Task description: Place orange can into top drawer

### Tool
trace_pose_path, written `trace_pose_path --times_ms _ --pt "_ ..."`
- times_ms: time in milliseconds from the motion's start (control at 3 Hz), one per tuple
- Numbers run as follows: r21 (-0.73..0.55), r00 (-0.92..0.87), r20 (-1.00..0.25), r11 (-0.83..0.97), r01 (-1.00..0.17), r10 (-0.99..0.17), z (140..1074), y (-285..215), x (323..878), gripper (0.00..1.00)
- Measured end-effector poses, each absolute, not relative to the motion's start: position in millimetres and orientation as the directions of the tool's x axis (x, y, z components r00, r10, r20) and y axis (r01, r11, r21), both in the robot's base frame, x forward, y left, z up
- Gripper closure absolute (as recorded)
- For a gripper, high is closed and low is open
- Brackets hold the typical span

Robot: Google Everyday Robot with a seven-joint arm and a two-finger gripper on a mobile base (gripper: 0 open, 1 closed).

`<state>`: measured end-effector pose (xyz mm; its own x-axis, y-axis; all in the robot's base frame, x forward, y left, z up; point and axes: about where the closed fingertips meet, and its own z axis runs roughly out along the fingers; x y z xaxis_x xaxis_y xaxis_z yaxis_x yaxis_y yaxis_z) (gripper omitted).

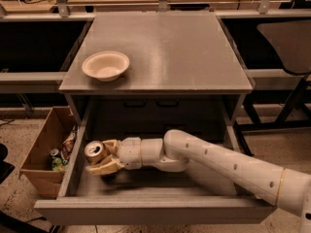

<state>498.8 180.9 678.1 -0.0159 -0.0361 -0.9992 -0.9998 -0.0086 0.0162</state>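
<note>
Pincer (pixel 102 158) grasping orange can (pixel 94 151) inside top drawer (pixel 146 210), left side; bowl (pixel 105 65) on grey cabinet top (pixel 170 47); cardboard box (pixel 41 152) beside.

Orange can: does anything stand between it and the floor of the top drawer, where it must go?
Nothing visible does. The claw, shut on the orange can, is inside the open top drawer near its left wall, and the grey floor under the can shows only shadow.

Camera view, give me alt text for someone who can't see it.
The robot's tool grips an orange can inside the open top drawer, near its left wall. A pale bowl sits on the cabinet top; a cardboard box of trash stands beside it.
</note>
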Motion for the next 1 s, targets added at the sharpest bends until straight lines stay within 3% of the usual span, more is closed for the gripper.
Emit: trace_pose_path --times_ms 333,1000 --pt "0.020 -0.020 -0.999 -0.009 -1.000 -0.036 675.4 181.8 499.3 0.83" --pt "0.020 -0.020 -0.999 -0.010 -1.000 -0.036 675.4 181.9 499.3 0.36"
